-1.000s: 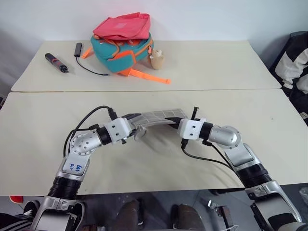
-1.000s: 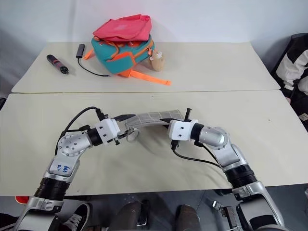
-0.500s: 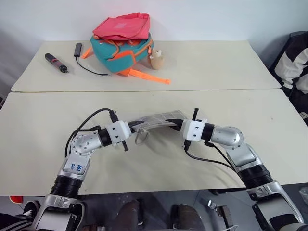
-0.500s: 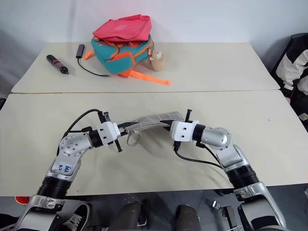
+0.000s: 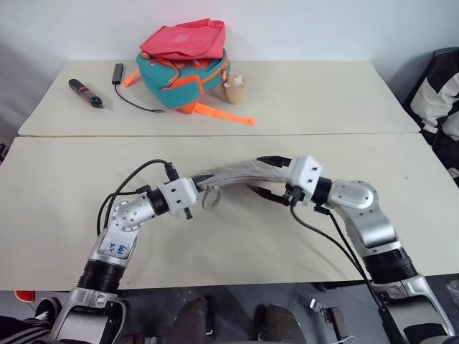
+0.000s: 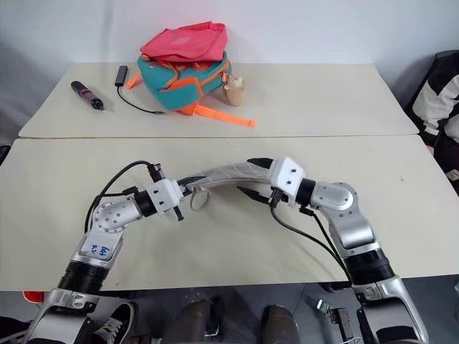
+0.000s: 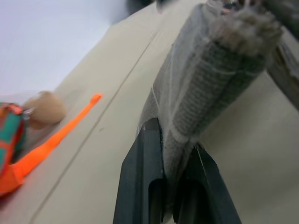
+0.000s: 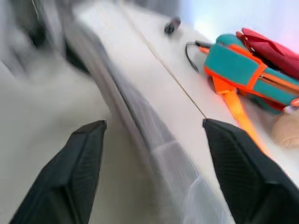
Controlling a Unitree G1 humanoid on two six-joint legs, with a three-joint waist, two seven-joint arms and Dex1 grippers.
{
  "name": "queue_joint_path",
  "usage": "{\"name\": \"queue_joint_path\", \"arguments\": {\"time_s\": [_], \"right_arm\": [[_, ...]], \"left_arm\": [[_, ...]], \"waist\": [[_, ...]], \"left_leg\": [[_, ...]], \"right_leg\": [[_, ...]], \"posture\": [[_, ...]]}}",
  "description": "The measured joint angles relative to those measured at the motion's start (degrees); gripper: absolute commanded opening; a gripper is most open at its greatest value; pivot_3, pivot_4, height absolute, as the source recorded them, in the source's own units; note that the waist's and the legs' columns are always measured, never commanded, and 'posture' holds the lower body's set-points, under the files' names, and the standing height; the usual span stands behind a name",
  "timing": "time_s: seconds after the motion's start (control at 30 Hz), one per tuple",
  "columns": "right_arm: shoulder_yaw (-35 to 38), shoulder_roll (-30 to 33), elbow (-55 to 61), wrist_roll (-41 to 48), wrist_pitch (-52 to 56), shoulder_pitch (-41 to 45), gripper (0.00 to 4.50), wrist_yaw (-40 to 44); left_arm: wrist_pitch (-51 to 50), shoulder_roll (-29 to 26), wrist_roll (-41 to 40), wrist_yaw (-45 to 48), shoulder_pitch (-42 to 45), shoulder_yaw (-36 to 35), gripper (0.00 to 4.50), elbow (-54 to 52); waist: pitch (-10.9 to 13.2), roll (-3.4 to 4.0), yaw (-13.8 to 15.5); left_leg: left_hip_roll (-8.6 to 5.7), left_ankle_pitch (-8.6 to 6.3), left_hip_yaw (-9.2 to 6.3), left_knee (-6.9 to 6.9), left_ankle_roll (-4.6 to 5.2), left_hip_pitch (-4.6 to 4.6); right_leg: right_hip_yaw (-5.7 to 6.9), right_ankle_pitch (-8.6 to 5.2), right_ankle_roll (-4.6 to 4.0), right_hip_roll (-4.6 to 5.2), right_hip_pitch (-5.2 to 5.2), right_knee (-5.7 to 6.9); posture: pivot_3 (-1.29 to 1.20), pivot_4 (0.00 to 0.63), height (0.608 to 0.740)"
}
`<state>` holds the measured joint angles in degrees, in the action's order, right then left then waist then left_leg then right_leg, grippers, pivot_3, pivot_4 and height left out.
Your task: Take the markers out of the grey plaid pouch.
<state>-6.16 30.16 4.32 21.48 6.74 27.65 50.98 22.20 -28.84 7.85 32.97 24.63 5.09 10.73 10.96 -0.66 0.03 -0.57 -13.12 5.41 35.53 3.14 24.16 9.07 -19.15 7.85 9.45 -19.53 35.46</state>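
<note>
Grey plaid pouch [image 5: 233, 172] lifted over the table [image 5: 64, 215], left end effector [image 7: 170, 154] clenched on its end in the wrist view, right end effector [image 5: 265, 175] now spread apart around the other end, released since a moment ago, markers unseen

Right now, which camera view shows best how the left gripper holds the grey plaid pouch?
The left wrist view: both black fingers are shut on the edge of the grey plaid pouch, seen close. The eye views show the left gripper at the pouch's end, small. The right wrist view shows the pouch blurred.
</note>
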Motion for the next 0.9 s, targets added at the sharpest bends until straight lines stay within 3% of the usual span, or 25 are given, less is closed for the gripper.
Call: {"name": "queue_joint_path", "arguments": {"time_s": [0.13, 0.23, 0.33, 0.47, 0.6, 0.9], "right_arm": [[5.1, 1.4, 9.7, 14.7, 16.5, -2.0, 3.24, -0.6], [4.2, 3.8, 15.9, 21.7, 26.4, -6.8, 3.24, -0.4], [-1.4, 4.6, 17.0, 17.6, 28.5, -11.9, 3.24, -1.4], [-4.2, -4.3, 10.9, 9.3, 24.7, -13.1, 3.24, -10.1], [-3.9, -10.1, 11.9, 11.2, 27.7, -13.1, 3.24, -13.5], [-4.8, -16.4, 12.1, 11.8, 31.6, -12.3, 3.24, -16.5]], "left_arm": [[2.1, -0.9, 5.8, -4.9, 2.1, 0.3, 0.0, 2.3], [2.8, -0.4, 8.8, -7.0, 2.6, 1.9, 0.0, 2.9], [2.9, 0.9, 10.9, -8.0, 2.6, 4.0, 0.0, 2.8], [3.7, 0.9, 13.9, -9.0, 2.4, 5.9, 0.0, 1.8], [4.9, -0.1, 16.2, -10.2, 2.4, 6.6, 0.0, 0.9], [4.5, 0.1, 17.2, -10.7, 1.8, 7.0, 0.0, -0.4]], "waist": [[0.0, 0.0, 0.0], [0.0, 0.0, 0.3], [0.0, -0.01, 0.6], [0.0, 0.0, 0.2], [0.0, 0.0, 0.0], [0.0, 0.0, -0.1]], "left_leg": [[0.01, -0.08, -0.02, -0.03, 0.0, 0.0], [0.0, -0.14, -0.04, -0.06, 0.05, 0.0], [-0.01, -0.18, 0.11, -0.02, 0.08, 0.03], [0.0, -0.17, 0.21, -0.03, -0.01, 0.03], [0.02, -0.16, 0.14, -0.05, 0.0, 0.02], [0.01, -0.17, 0.15, -0.05, 0.02, 0.03]], "right_leg": [[0.01, 0.0, 0.0, 0.02, -0.04, 0.01], [0.03, 0.0, 0.0, 0.06, -0.03, -0.02], [0.02, 0.0, 0.0, 0.09, -0.04, -0.11], [-0.03, 0.0, 0.0, 0.09, -0.16, 0.02], [0.01, 0.0, 0.0, 0.07, -0.17, 0.07], [0.0, 0.0, 0.0, 0.07, -0.2, 0.08]], "posture": [[0.0, 0.15, 0.74], [0.0, 0.15, 0.74], [0.0, 0.15, 0.74], [0.0, 0.15, 0.74], [0.0, 0.15, 0.74], [0.0, 0.15, 0.74]]}}
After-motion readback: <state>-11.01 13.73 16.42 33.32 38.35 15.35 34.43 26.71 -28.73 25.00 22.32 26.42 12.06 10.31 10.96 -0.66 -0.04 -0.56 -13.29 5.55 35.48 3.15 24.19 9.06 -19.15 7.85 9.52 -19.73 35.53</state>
